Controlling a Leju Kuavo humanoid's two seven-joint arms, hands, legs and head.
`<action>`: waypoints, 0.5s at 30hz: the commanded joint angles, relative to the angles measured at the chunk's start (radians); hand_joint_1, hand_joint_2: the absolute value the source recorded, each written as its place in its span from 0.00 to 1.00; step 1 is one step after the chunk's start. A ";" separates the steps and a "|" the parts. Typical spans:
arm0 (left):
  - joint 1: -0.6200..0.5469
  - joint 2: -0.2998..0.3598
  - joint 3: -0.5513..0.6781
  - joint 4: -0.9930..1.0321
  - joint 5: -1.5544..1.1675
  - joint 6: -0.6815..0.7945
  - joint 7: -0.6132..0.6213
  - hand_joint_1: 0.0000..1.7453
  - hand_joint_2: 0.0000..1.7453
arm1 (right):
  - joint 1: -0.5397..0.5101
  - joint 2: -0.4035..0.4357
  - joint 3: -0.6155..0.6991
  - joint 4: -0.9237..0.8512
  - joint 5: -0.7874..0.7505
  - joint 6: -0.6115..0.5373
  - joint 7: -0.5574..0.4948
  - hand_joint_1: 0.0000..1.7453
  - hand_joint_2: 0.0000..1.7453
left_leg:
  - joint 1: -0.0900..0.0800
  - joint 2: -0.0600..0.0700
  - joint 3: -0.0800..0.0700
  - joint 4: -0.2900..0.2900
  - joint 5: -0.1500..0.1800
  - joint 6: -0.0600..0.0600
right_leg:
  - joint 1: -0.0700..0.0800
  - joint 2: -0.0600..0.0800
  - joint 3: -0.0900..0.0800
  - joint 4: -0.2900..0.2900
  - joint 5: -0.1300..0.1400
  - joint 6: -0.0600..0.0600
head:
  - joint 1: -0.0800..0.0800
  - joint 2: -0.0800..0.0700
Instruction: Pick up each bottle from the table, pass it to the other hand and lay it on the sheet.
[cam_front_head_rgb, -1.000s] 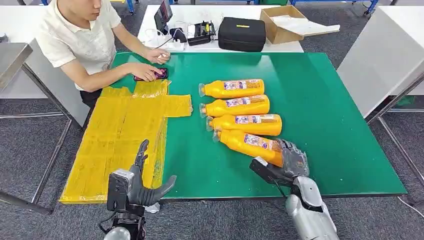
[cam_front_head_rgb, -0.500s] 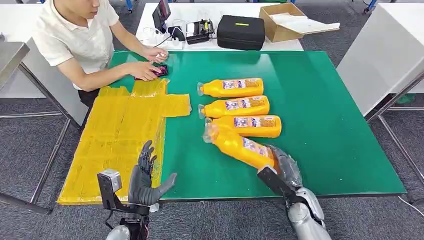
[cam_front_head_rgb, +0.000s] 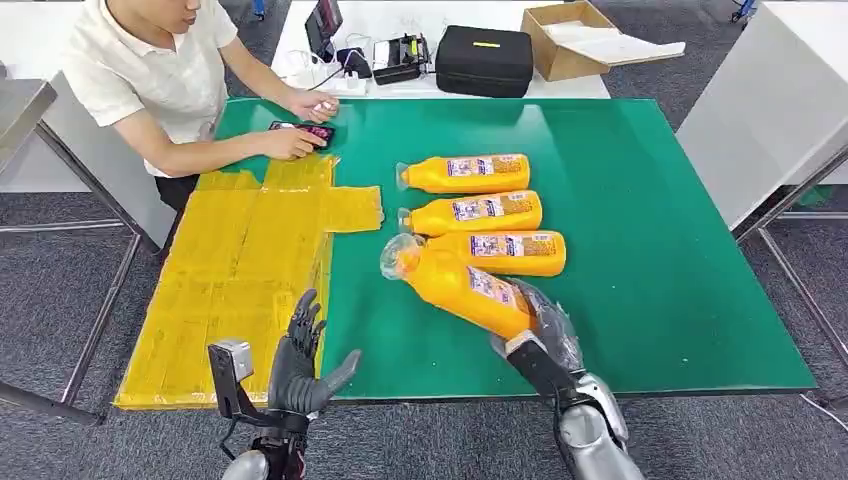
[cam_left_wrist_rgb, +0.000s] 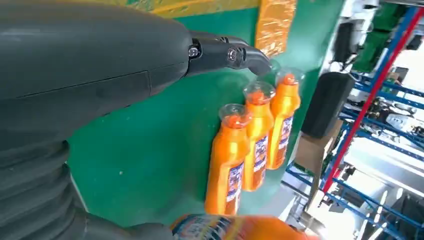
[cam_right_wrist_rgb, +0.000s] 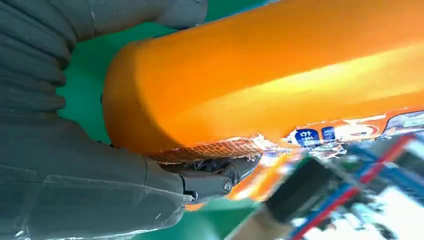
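Orange plastic fills my right hand (cam_front_head_rgb: 537, 335): I grip the base end of a bottle (cam_front_head_rgb: 458, 287), fingers wrapped around its body, and it is lifted off the green table (cam_front_head_rgb: 640, 260), tilted with its clear cap pointing up and away toward my left. In my right wrist view the held bottle (cam_right_wrist_rgb: 280, 70) lies across the palm, my thumb (cam_right_wrist_rgb: 150, 15) on one side and a dark finger (cam_right_wrist_rgb: 220, 182) curled under its torn label. Three more orange bottles lie on their sides on the table in a neat row, caps toward my left: the far bottle (cam_front_head_rgb: 465, 173), the middle bottle (cam_front_head_rgb: 475, 212), and the near bottle (cam_front_head_rgb: 510, 252), which lies just beside the one I hold. My left hand (cam_front_head_rgb: 300, 360) hovers at the near table edge, empty, fingers spread and pointing forward, thumb out to the side. It is over the near corner of the yellow sheet (cam_front_head_rgb: 230, 280), which covers the table's left part and hangs past its edge. At the far left corner a person in a pale shirt (cam_front_head_rgb: 130, 75) rests both hands on the table, one on a phone (cam_front_head_rgb: 305, 130). Behind, a white table carries a black case (cam_front_head_rgb: 484, 60) and an open cardboard box (cam_front_head_rgb: 570, 38).
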 joint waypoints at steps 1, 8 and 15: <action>-0.049 0.015 -0.018 0.089 0.026 -0.009 -0.053 0.00 1.00 | -0.033 0.057 0.091 -0.042 -0.068 -0.005 -0.002 1.00 1.00 | 0.001 0.002 0.002 0.000 -0.001 0.000 | 0.001 0.000 0.002 0.000 -0.001 -0.003 | 0.000 0.000; -0.113 -0.014 -0.047 0.096 -0.071 -0.062 -0.058 0.00 1.00 | -0.090 0.101 0.234 0.090 -0.068 0.040 0.014 1.00 1.00 | 0.002 0.002 0.000 0.000 0.000 0.000 | 0.001 0.001 0.001 0.000 0.000 -0.002 | 0.001 0.000; -0.086 -0.009 -0.064 0.012 -0.022 -0.121 -0.088 0.00 1.00 | -0.097 0.107 0.317 0.184 -0.058 0.028 0.042 1.00 1.00 | 0.002 0.003 0.003 0.000 -0.001 0.000 | 0.002 0.001 0.004 -0.001 -0.001 -0.004 | 0.000 0.000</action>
